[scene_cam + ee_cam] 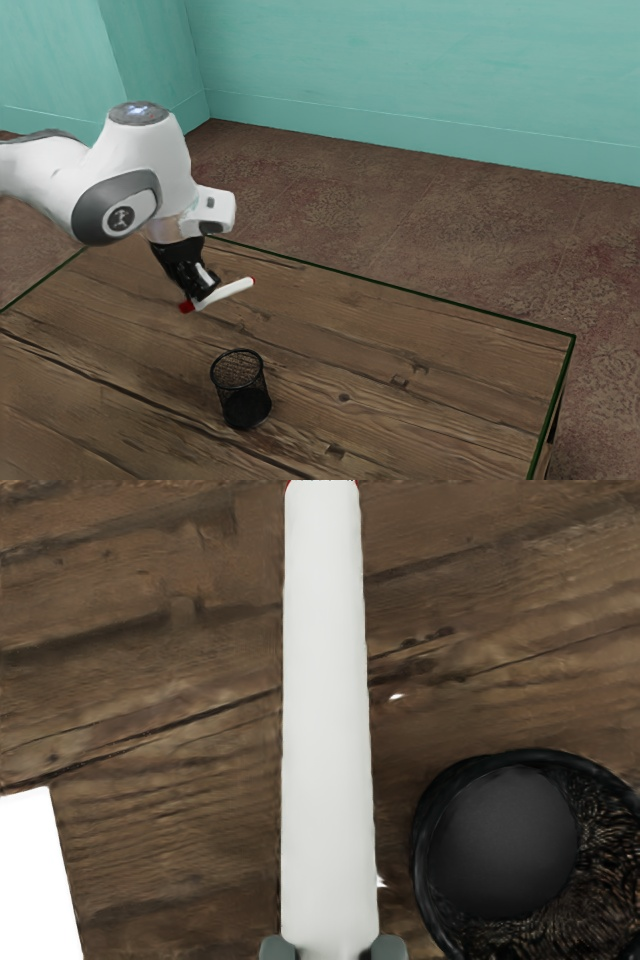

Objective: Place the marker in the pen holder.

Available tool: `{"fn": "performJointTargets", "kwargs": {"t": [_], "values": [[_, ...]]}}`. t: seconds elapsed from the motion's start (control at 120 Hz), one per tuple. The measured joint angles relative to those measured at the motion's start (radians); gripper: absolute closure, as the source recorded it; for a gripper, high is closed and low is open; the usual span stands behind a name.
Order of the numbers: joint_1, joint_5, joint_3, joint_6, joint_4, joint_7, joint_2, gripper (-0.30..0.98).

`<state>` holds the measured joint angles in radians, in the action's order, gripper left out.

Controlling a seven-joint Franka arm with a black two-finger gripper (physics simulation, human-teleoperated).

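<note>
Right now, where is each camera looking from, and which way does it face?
Exterior view: beside my arm, looking down across the table; it shows my arm and the gripper, closed on the marker.
Wrist view: on my hand, looking along the marker toward the table; two fingertips show at its lower edge.
Both share the marker, the pen holder and part of the table.

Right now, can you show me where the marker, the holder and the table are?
Marker point(326, 715): wrist view, on its white body.
Holder point(240, 376): exterior view, on its black mesh side.
Table point(455, 355): exterior view, on its bare wooden top.
</note>
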<state>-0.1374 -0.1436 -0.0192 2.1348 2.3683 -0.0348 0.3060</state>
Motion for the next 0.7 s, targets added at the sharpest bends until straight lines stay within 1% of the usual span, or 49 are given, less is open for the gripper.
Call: {"fn": "performJointTargets", "kwargs": {"t": [0.058,0.142,0.242,0.375,0.475,0.542,0.592,0.625,0.7], "values": [[-0.028,0.009,-0.034,-0.062,0.035,0.017,0.082,0.76],[-0.037,0.029,-0.058,-0.131,0.084,0.041,0.129,0.76],[-0.057,0.044,-0.064,-0.184,0.099,0.065,0.119,0.77],[-0.073,0.053,-0.064,-0.225,0.08,0.093,0.083,0.77],[-0.073,0.053,-0.064,-0.242,0.012,0.109,-0.004,0.77],[-0.066,0.052,-0.064,-0.249,-0.062,0.116,-0.093,0.76],[-0.055,0.056,-0.064,-0.253,-0.117,0.121,-0.162,0.73],[-0.039,0.064,-0.063,-0.256,-0.155,0.124,-0.216,0.69],[0.016,0.12,-0.06,-0.261,-0.206,0.128,-0.315,0.52]]}}
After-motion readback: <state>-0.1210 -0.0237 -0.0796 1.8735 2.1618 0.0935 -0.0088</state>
